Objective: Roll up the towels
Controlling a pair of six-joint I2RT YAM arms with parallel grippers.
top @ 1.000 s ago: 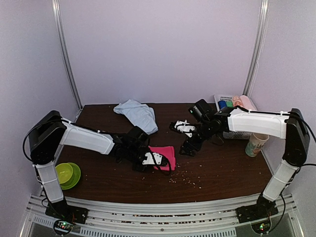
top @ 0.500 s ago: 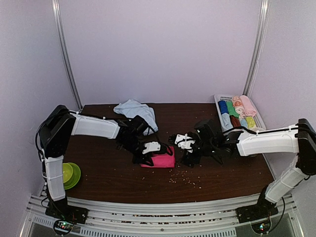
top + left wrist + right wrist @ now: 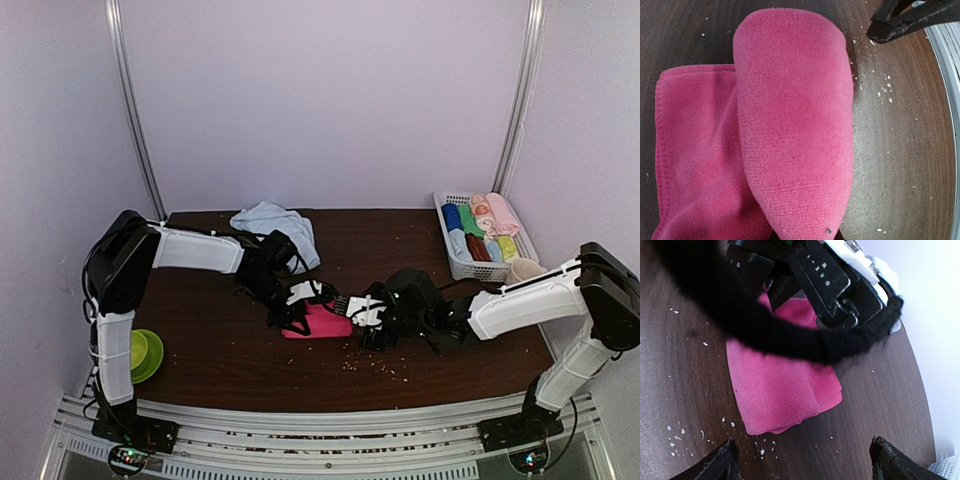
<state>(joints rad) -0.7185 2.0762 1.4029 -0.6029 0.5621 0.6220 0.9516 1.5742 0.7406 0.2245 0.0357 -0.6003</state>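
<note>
The magenta-pink towel [image 3: 320, 323] lies partly rolled at the table's middle. In the left wrist view a thick rolled fold [image 3: 792, 125] rests over its flat layer [image 3: 690, 150]. My left gripper [image 3: 305, 298] is shut on the near end of that fold, its fingers mostly hidden by the cloth in that view. My right gripper [image 3: 362, 313] hangs open just right of the towel. Its fingertips [image 3: 722, 460] straddle bare wood in front of the towel's edge [image 3: 780, 390] without touching it. The light blue towel [image 3: 277, 226] lies crumpled at the back.
A white basket [image 3: 448, 232] of small coloured rolls stands at the back right, a cup [image 3: 521, 271] in front of it. A green bowl [image 3: 140, 352] sits at the near left. White crumbs [image 3: 375, 362] dot the wood. A black cable [image 3: 765, 325] crosses the right wrist view.
My right arm has moved a little left and down to the pink towel's right edge, still open. The left gripper stayed nearly in place, still holding the towel.
</note>
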